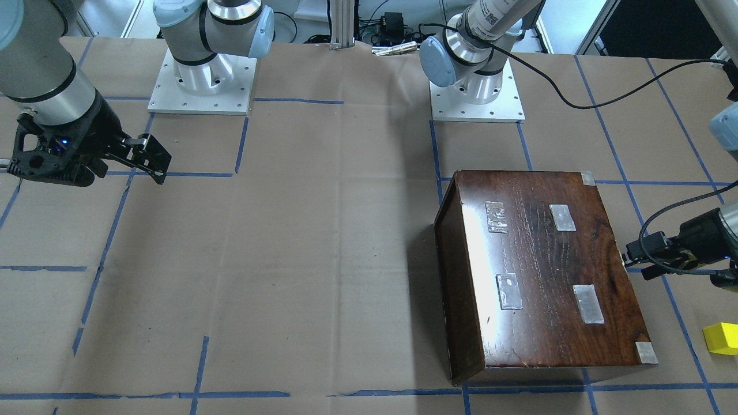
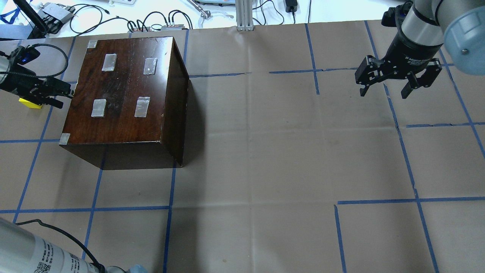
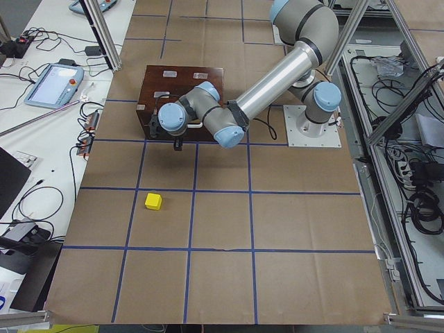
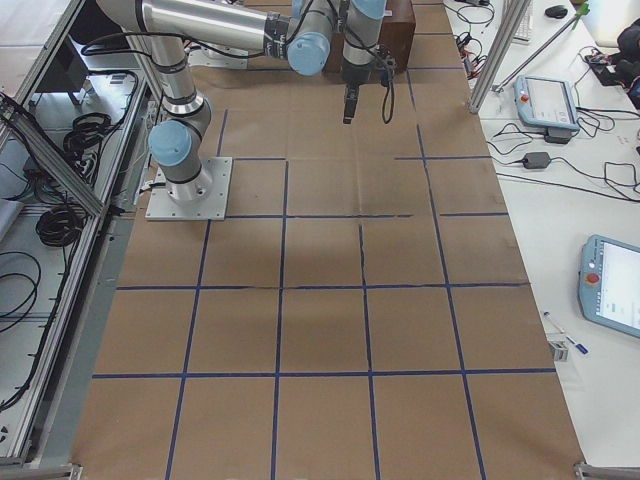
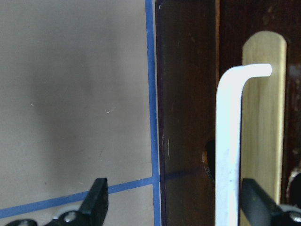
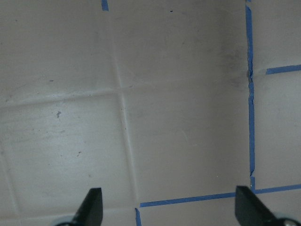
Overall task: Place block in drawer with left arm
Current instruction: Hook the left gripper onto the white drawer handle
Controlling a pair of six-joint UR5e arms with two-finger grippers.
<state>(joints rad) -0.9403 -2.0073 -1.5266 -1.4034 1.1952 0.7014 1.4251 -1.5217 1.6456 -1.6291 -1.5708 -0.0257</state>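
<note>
The yellow block [image 1: 722, 338] lies on the paper beside the dark-brown wooden box [image 1: 542, 271]; it also shows in the overhead view [image 2: 31, 103] and the exterior left view [image 3: 153, 201]. My left gripper [image 1: 634, 262] is open and empty. It points at the box's end face, close to it, and shows in the overhead view too [image 2: 62, 98]. In the left wrist view the open fingertips [image 5: 99, 200] frame the dark drawer front [image 5: 188, 117], a white L-shaped handle [image 5: 230, 141] and a pale wood notch [image 5: 264, 103]. The drawer sits pushed in. My right gripper [image 2: 384, 89] is open and empty, far from the box.
Brown paper with blue tape lines covers the table [image 2: 265, 151]. The box [image 2: 125, 94] carries silver tape patches on top. Both arm bases [image 1: 202, 80] stand at the robot's edge. Cables and a controller lie beyond the far edge [image 2: 113, 19].
</note>
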